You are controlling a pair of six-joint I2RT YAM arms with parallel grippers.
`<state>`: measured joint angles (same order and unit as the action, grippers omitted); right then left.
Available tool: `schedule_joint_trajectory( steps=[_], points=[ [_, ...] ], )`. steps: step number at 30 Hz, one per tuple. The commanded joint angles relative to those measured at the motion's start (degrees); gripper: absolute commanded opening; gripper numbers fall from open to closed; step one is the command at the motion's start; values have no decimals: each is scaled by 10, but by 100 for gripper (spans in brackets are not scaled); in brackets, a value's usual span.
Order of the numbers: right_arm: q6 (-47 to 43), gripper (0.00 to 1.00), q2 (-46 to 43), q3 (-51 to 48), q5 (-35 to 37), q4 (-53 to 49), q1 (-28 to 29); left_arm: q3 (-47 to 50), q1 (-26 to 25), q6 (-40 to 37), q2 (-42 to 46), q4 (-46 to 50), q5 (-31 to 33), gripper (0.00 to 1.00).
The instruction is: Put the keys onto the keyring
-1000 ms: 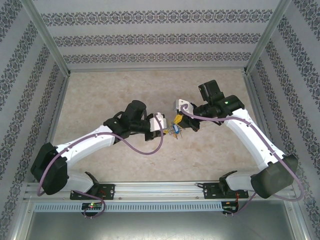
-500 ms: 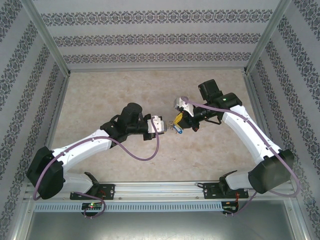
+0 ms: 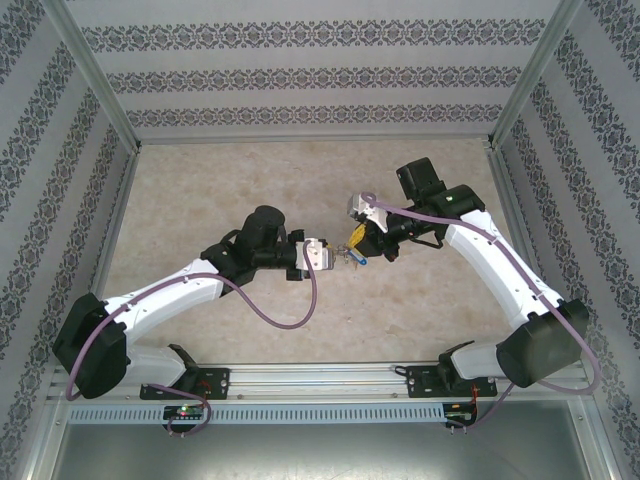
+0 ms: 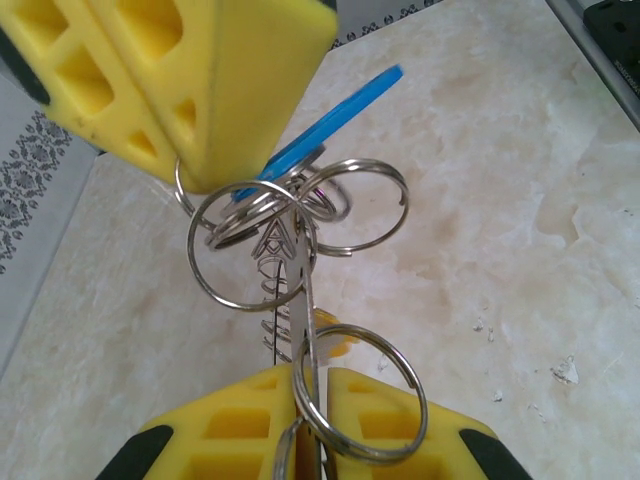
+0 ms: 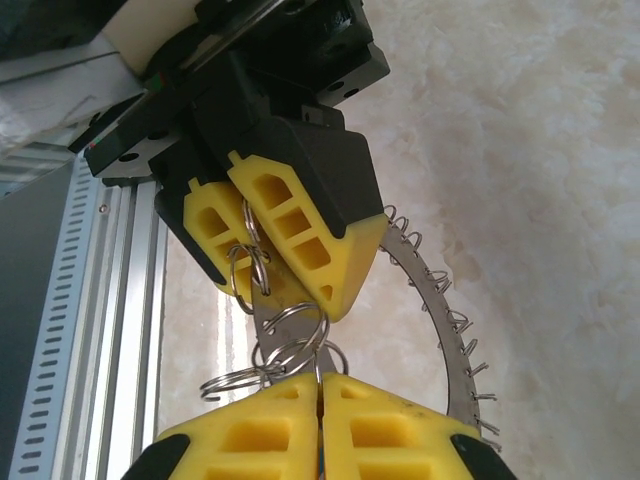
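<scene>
The left gripper (image 4: 310,388) had its yellow fingers (image 4: 400,425) pressed together on a thin grey blade (image 4: 304,300), seen edge-on, and a split ring (image 4: 362,395) hung from the same seam. Whether the blade belonged to a key I could not tell. Toward 12 o'clock the blade ran up into a bunch of split rings (image 4: 250,240). At 11 o'clock the right gripper (image 4: 210,165) covered the top of this bunch, and the blue key (image 4: 335,115) stuck out past it toward 1 o'clock. In its own wrist view the right gripper was fully closed, the rings coming out of the line between its fingers. The keyring (image 5: 440,320) curved there from 1 to 5 o'clock, just beside both grippers, its small wire loops pointing outward. From above, the two grippers met tip to tip over the middle of the tabletop (image 3: 200,180).
</scene>
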<state>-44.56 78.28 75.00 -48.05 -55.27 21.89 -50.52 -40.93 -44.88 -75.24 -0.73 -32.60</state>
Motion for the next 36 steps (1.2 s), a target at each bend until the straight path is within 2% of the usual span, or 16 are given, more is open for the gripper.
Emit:
schedule_joint_trajectory(
  steps=[1,16,20,27,36],
  points=[
    [-30,12,-10,16,8,-3,5,-26,-11,-32,17,-9,-26,0],
    [-131,17,-3,35,82,-26,55,-37,-33,-54,2,-6,-25,0],
    [-139,23,5,40,83,-46,58,-35,-33,-48,3,-22,-20,0],
    [-129,23,-11,37,96,-38,52,-30,-33,-43,4,-37,-16,0],
    [-119,27,-59,30,87,-20,16,-22,-33,-35,6,-61,-8,0]
  ],
)
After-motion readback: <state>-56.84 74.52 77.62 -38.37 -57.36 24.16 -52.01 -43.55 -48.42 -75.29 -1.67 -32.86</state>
